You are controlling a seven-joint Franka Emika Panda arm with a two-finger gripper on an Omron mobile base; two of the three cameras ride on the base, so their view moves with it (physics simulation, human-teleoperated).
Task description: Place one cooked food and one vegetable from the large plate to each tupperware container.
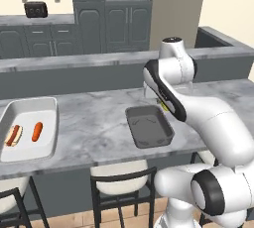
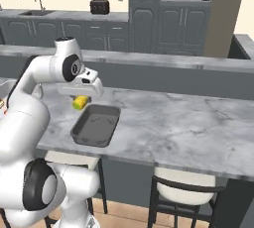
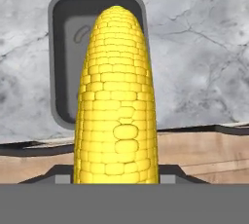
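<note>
The hand (image 2: 80, 99) grips a yellow corn cob (image 3: 116, 101) above the dark grey container (image 1: 149, 126) on the worktop (image 1: 94, 123); the white container (image 1: 30, 129) holds a hot dog (image 1: 14, 135) and a carrot (image 1: 37, 131).

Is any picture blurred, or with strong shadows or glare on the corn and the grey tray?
Hand view: the corn is sharp and evenly lit, no glare, held in the pincer. Left base view: the dark grey container shows only soft shading inside. Right base view: slightly soft overall, no hard shadows on the counter.

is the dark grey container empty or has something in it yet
Empty. The dark grey container shows only its bare floor in both base views; the corn is held in the tool above it.
</note>
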